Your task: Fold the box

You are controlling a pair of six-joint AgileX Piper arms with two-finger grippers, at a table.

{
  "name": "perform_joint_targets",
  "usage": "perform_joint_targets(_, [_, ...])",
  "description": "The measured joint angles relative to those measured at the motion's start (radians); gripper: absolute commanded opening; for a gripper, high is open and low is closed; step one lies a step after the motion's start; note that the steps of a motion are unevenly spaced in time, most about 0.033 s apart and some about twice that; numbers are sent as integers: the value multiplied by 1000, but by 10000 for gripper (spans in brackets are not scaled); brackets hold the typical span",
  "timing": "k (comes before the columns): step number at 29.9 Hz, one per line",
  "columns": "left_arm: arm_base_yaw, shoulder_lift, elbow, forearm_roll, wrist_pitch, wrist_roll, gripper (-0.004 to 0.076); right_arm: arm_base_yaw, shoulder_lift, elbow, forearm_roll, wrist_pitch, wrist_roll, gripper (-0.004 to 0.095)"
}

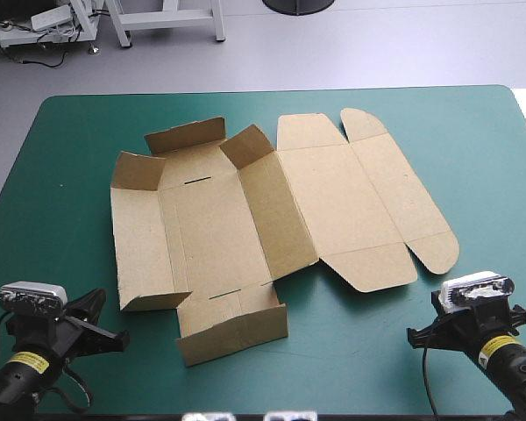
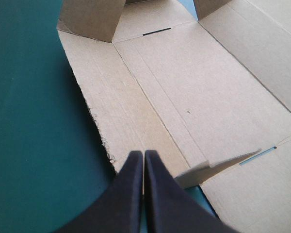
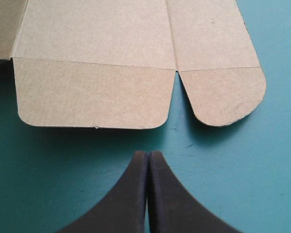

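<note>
The box (image 1: pixel 245 219) is sitting pretty much in the middle of the teal-green bench (image 1: pixel 70 140), a touch toward the left edge. It's a brown cut sheet that's only partly stood up. On its left half we've got three flaps (image 1: pixel 186 136) sticking up along the far side. There's also a short wall (image 1: pixel 232 331) raised at the end nearest the bench's front edge, and one small corner flap (image 1: pixel 149 300) lifted at the near-left corner. Two thin slots (image 1: pixel 196 181) show in the floor panel, one toward the far end and one toward the near end. The right half is the lid panel (image 1: pixel 351 202), lying flat on the bench. It has a rounded tab (image 1: pixel 434 250) on its right side and a wide tuck flap (image 1: pixel 368 267) on its near end, both flat too.

The left end effector (image 2: pixel 143 156) is down by the bench's front-left corner, its black fingers pressed together into a single point. From its wrist camera we see that point right at the box's near-left edge, just beside the small corner flap. We can't tell if it's touching the board. The right end effector (image 3: pixel 149 155) is by the front-right corner, fingers pinched together as well. It's over bare bench just short of the gap between the tuck flap and the rounded tab, clear of the board.
</note>
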State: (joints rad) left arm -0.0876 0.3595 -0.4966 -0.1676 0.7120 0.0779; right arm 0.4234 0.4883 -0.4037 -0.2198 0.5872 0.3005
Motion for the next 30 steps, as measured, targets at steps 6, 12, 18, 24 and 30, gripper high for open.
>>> perform_joint_targets(6, [0, 0, 0, 0, 0, 0, -6, 0, 0, 0, 0, 0, 0, -25])
perform_joint_targets(12, [0, 0, 0, 0, 0, 0, -6, 0, 0, 0, 0, 0, 0, -24])
perform_joint_targets(18, [0, 0, 0, 0, -1, -4, -6, 0, 0, 0, 0, 0, 0, -25])
perform_joint_targets(24, [0, 0, -1, -5, -4, -4, -6, 0, 0, 0, 0, 0, 0, -25])
perform_joint_targets(30, [0, 68, -92, -11, -4, -4, -6, 0, 0, 0, 0, 0, 0, -24])
